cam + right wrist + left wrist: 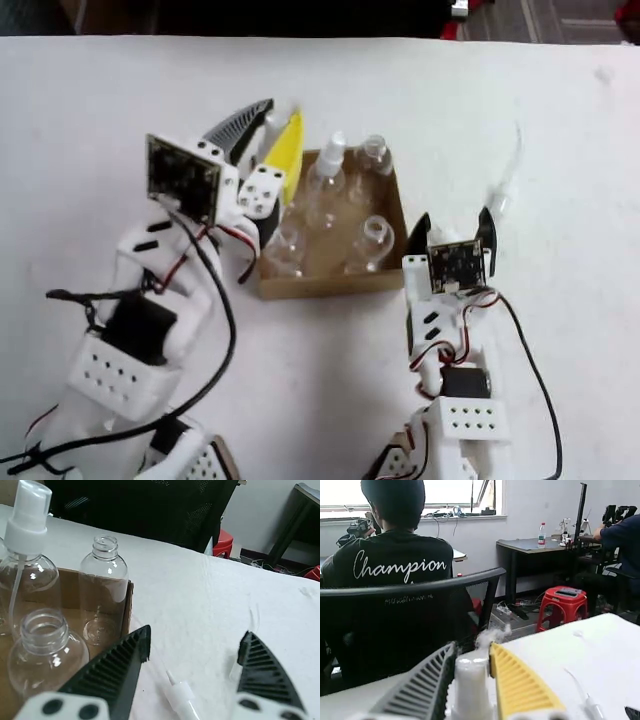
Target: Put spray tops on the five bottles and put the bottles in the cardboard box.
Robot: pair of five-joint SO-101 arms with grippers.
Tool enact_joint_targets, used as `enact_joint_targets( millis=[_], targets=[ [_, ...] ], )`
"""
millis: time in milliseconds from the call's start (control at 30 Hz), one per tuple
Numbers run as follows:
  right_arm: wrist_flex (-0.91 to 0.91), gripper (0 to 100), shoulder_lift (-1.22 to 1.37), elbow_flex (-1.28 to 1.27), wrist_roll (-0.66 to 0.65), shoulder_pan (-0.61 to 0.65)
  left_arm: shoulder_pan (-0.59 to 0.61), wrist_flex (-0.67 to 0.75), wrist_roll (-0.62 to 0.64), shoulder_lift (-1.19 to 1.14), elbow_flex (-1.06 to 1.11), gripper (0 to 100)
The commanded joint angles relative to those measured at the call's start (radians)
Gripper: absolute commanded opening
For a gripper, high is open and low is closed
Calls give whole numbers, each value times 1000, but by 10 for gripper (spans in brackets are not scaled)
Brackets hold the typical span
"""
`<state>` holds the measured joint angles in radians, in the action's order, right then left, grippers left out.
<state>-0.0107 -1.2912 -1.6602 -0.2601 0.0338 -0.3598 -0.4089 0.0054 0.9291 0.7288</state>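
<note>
R gripper [196,634], black fingers [115,675] spread wide, holds nothing. Loose white plastic spray top [181,696] lies on table [300,80] betw. those fingers, close in. Its long axis runs approx. along them, thin end pointing away. R arm is nearer, so prob. its pick. Brown cardboard box [330,285] w/ clear bottles [105,585] sits just beside its inner finger. L gripper [472,646], grey/yellow fingers [520,685], clamps another white spray top [470,685].
</note>
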Motion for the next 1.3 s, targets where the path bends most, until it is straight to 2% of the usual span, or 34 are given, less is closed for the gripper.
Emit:
enact_joint_targets(
  millis=[0,133,600,733,833,967,1167,1267],
  targets=[
    [-25,261,-7,-8,-11,-8,13,158,-8,-2,98,20],
    [-25,261,-7,-8,-11,-8,10,273,-5,5,193,20],
    [-25,261,-7,-8,-11,-8,7,270,2,13,183,20],
    [-25,261,-7,-8,-11,-8,7,253,2,108,117,20],
    [-25,261,-7,-8,-11,-8,-25,219,2,162,72,20],
    [-25,261,-7,-8,-11,-8,-71,221,23,108,57,20],
    [-25,261,-7,-8,-11,-8,-27,212,21,99,-37,20],
    [-25,261,-7,-8,-11,-8,-2,152,21,117,-52,20]
  ],
)
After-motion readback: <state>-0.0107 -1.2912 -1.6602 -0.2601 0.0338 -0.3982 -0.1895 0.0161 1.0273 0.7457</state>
